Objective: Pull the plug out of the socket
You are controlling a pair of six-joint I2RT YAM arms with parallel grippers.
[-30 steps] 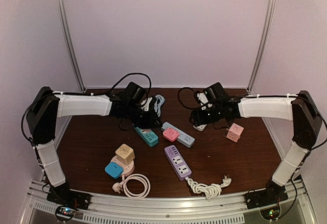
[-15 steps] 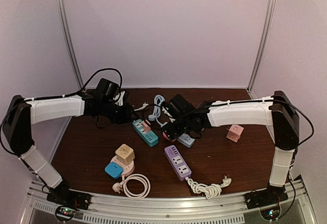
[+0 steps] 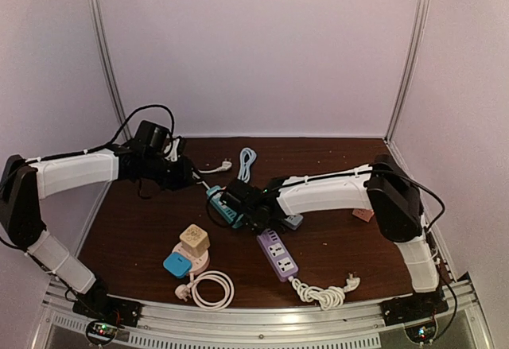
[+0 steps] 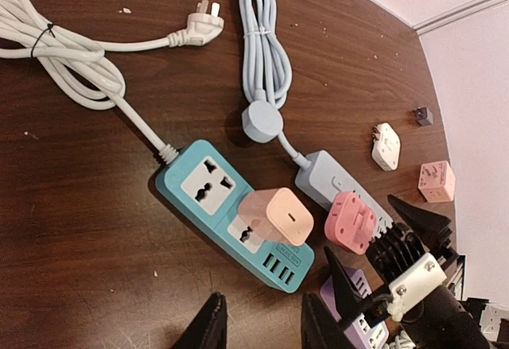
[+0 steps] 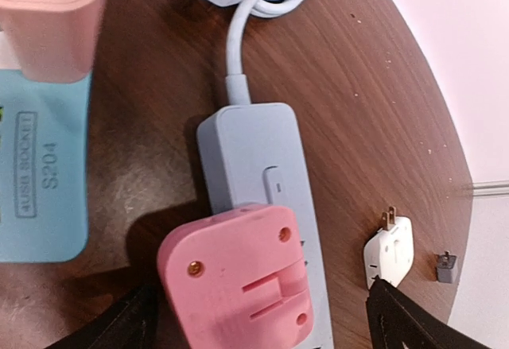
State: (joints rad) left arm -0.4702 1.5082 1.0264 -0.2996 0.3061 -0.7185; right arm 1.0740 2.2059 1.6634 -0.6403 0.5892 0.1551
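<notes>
At the left, the left gripper (image 4: 258,325) hangs over the table (image 4: 79,246) with its fingers spread and nothing between them. It is just short of the teal power strip (image 4: 203,186), which carries a peach adapter (image 4: 278,215). To the right of that lies the grey-blue strip (image 5: 246,150), and the pink plug (image 5: 231,277) sits pushed into one of its sockets. The right gripper (image 5: 262,311) is spread wide, one finger on each side of that plug and not yet closed on it (so this is most likely the plug meant). The plug looks like a light, rigid plastic block with smooth, rather slippery faces, held in only by the friction of its pins. The best hold is probably across its two flat sides, low on the body, pulling straight out along the pins. The strip looks light too and may well lift with the plug unless it is held down.
</notes>
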